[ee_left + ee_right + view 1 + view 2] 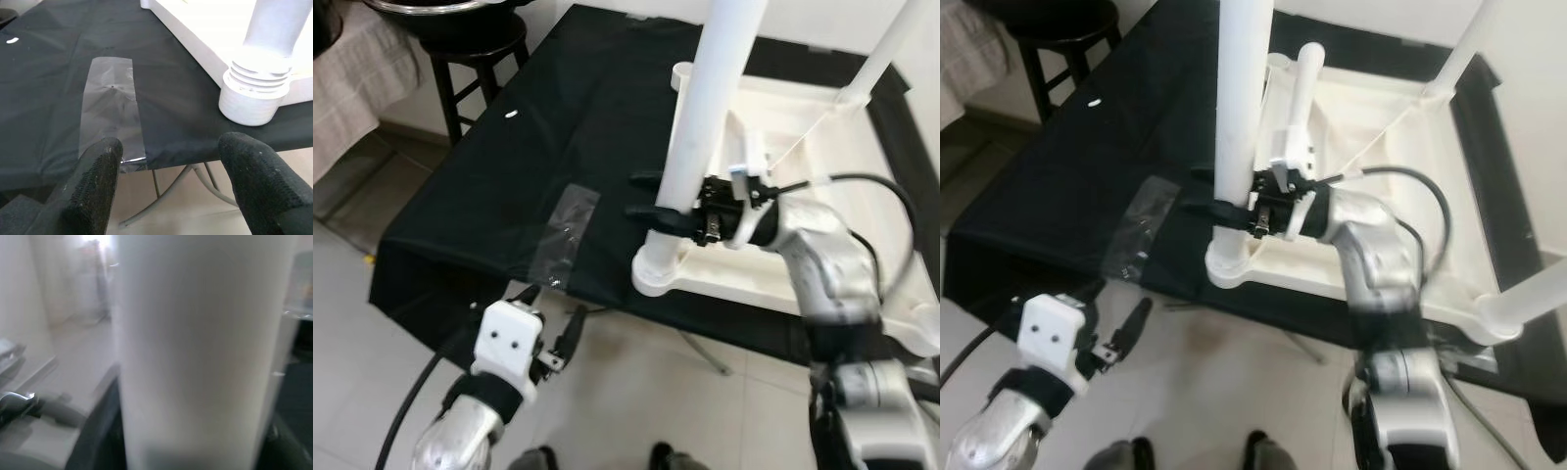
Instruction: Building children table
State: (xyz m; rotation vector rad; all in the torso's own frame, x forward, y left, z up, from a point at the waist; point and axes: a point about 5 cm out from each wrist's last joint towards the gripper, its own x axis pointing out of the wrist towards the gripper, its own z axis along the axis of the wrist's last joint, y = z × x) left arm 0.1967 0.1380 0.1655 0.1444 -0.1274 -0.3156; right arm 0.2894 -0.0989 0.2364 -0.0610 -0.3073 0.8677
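Upside-down white kids' tabletop (803, 127) lying on a black cloth (558, 137), toward its right side. Right gripper (651, 196) clamped around the near-left table leg (705, 117), fingers hugging it just above the socket (656, 272). Left gripper (553, 323) hanging low past the cloth's near edge, fingers (95, 181) spread apart, gripping nothing. Strip of clear tape (566, 235) on the cloth near that edge. Dark stool (475, 54) far left.

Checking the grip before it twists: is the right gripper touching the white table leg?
Touching. In the left eye view the right gripper has its black fingers closed around the white table leg; the right wrist view shows the leg pressed between them.
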